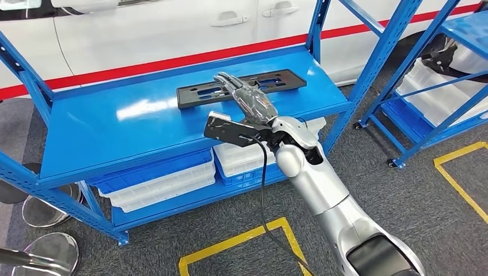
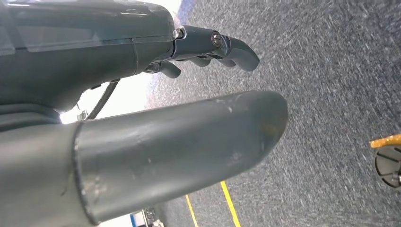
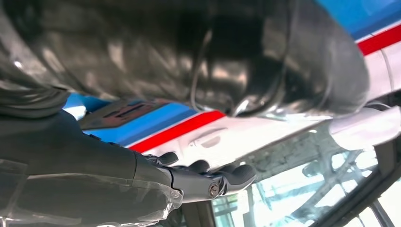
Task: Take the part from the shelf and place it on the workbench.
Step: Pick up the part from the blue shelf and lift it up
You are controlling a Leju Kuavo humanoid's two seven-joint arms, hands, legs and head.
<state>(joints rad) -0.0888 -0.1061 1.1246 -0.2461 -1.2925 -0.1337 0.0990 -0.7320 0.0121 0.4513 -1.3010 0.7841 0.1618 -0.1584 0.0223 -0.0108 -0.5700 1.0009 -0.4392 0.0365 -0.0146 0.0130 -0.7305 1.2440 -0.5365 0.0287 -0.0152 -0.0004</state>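
Black slotted part [image 1: 241, 88] flat on blue shelf [image 1: 115, 126]

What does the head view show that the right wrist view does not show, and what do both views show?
Head view alone: the white bins under the blue shelf, the yellow floor tape and the silver right arm.
Right wrist view alone: the car's window glass.
Both: the right hand, open; the black part lying on the shelf; the white car with its red stripe.

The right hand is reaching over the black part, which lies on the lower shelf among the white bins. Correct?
Not quite. The black part lies on the top blue shelf, not the lower one; the white bins sit on the level beneath it. The head view shows this. The right hand does reach over the part.
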